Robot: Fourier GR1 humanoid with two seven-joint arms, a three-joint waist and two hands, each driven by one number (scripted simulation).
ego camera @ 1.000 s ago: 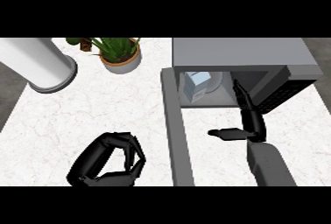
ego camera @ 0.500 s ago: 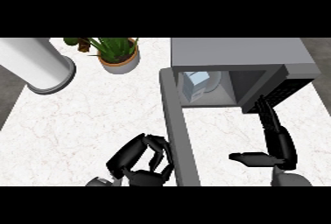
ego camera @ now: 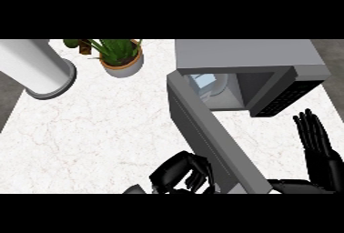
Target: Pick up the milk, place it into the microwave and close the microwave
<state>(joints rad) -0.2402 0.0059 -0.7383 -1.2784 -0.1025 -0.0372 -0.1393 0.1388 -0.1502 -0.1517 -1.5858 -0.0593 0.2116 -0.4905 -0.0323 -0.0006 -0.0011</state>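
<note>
The milk [ego camera: 204,83] sits inside the microwave [ego camera: 242,57], well up past my left hand [ego camera: 180,175], curled on nothing beside the open door [ego camera: 208,136], and my right hand [ego camera: 321,152] is open flat.

light: bright, even | counter [ego camera: 101,132]: pale, evenly lit | microwave [ego camera: 242,54] interior: darker

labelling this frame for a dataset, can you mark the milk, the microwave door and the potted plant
milk [ego camera: 211,84]: head view, on the carton's pale front face
microwave door [ego camera: 205,136]: head view, middle of the open grey panel
potted plant [ego camera: 118,50]: head view, on its green leaves
</note>
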